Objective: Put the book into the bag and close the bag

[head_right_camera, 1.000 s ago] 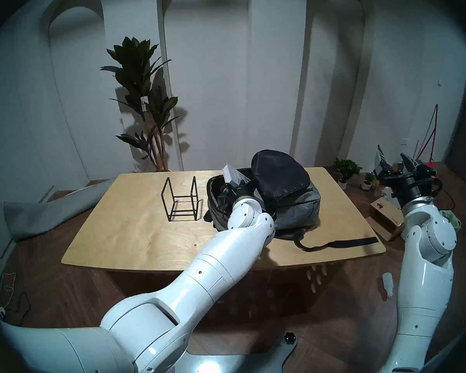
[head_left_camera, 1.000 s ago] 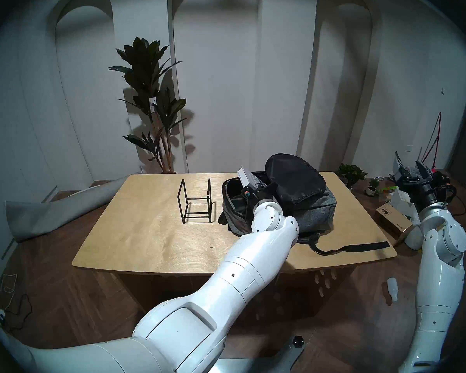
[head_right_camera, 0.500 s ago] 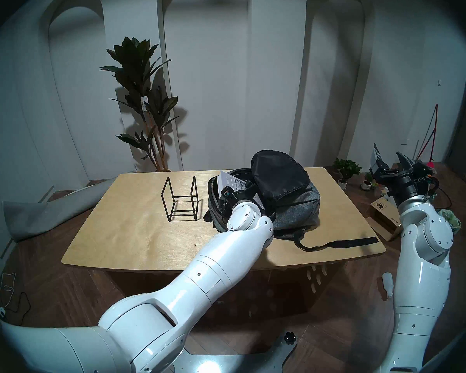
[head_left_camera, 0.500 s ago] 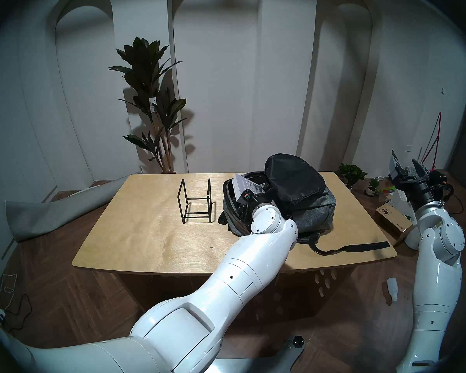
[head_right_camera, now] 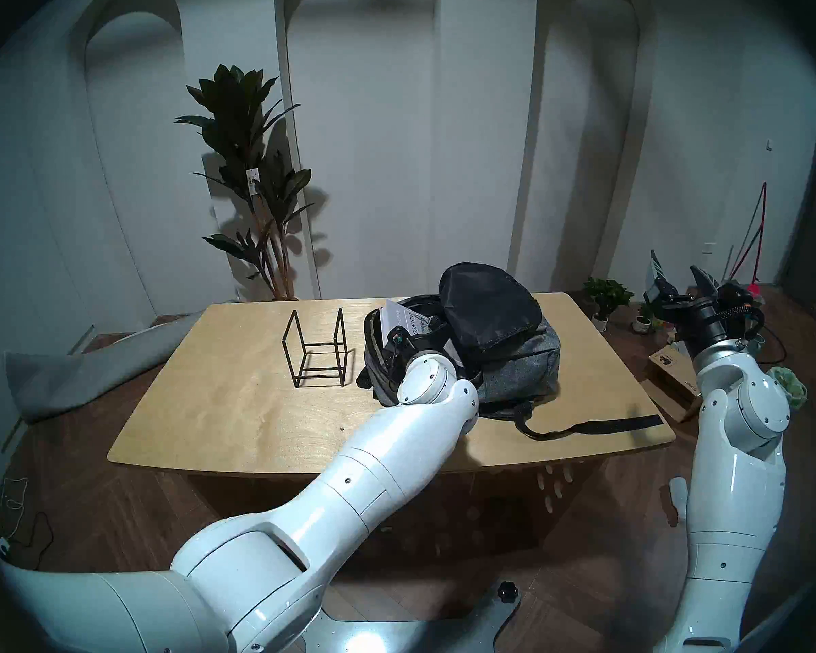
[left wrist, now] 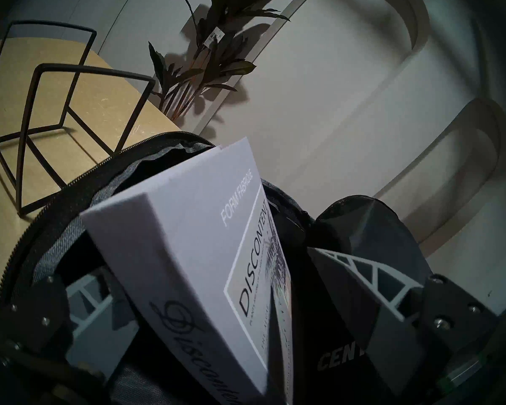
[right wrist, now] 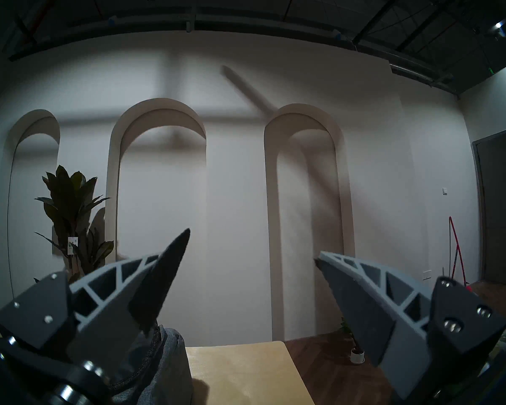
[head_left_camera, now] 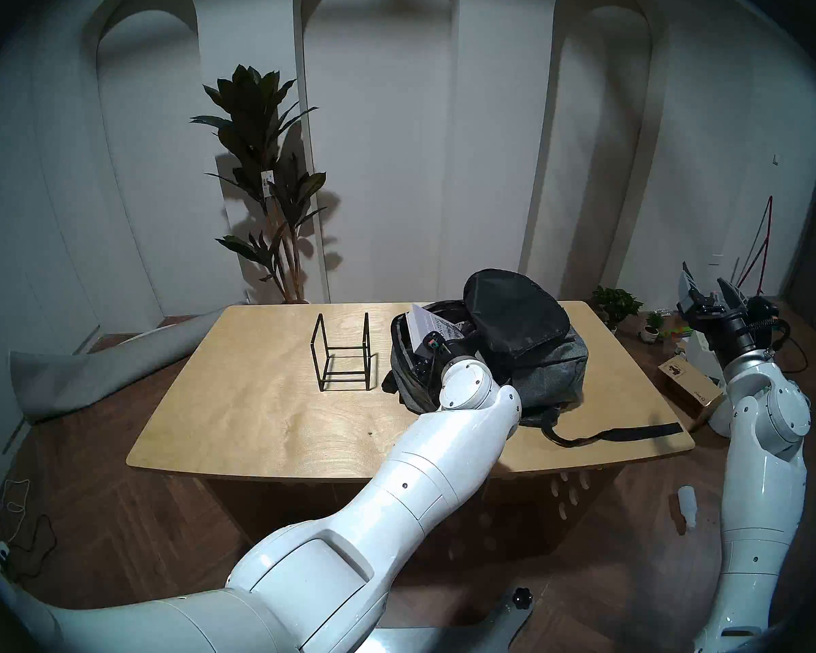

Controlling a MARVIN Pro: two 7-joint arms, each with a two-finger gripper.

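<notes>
Reaching into the mouth of the bag (head_left_camera: 547, 369), the left gripper (left wrist: 216, 316) has a finger on either side of the book (left wrist: 205, 249), but both fingers stand clear of the covers, so it is released, not grasping. That white book leans tilted inside the opening, its lower part down in the black lining and its upper corner poking above the zipper edge; "DISCONTENT" reads on the cover and script lettering runs along the spine. The bag's black flap (head_left_camera: 514, 308) is folded back over the grey body, leaving it unzipped, and a black strap (head_left_camera: 632, 433) trails across the desk (head_left_camera: 255, 402) toward its right edge. A black wire stand (head_left_camera: 342, 355) sits just left of the bag. The right gripper (right wrist: 251, 255) hangs off to the desk's right, raised, spread wide and empty.
</notes>
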